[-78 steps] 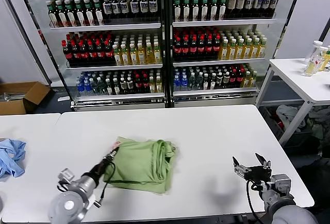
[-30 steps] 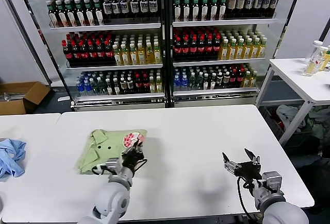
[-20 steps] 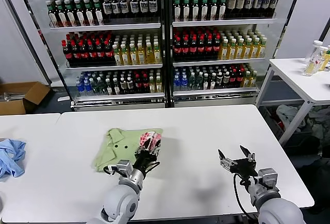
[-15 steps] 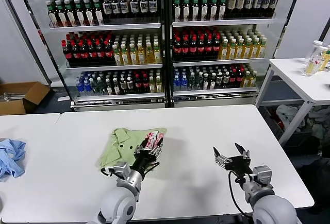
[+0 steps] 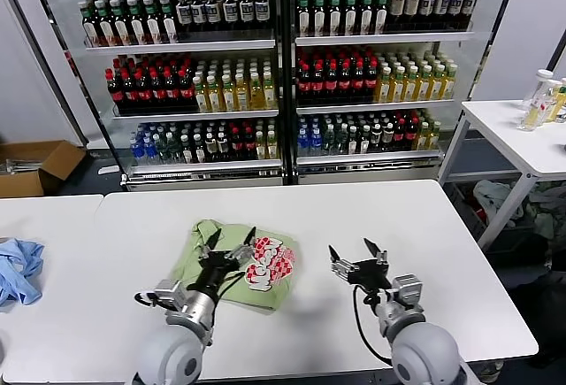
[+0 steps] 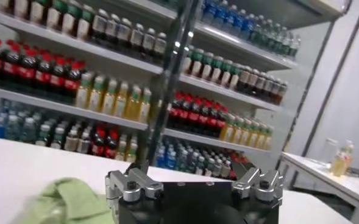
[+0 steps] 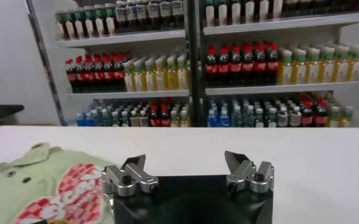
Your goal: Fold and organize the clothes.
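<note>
**Folded polo on the table, both grippers open**

While the polo shirt (image 5: 240,255) lies folded mid-table, collar far-left, checkered print near-right, the left gripper (image 5: 232,245) hovers over it, spread. The right gripper (image 5: 357,255) gapes to its right.

Left wrist: green fabric (image 6: 63,201) beside open jaws.

Right wrist: shirt (image 7: 42,185) flat.

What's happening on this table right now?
A two-armed robot is folding a light green polo shirt on the white table. The shirt lies folded into a compact bundle with its red-and-white checkered print facing up. The left gripper hovers over the shirt with its jaws open, holding nothing. The right gripper is open too, beside the shirt and apart from it. A light blue garment sits at the table's far left edge.
</note>
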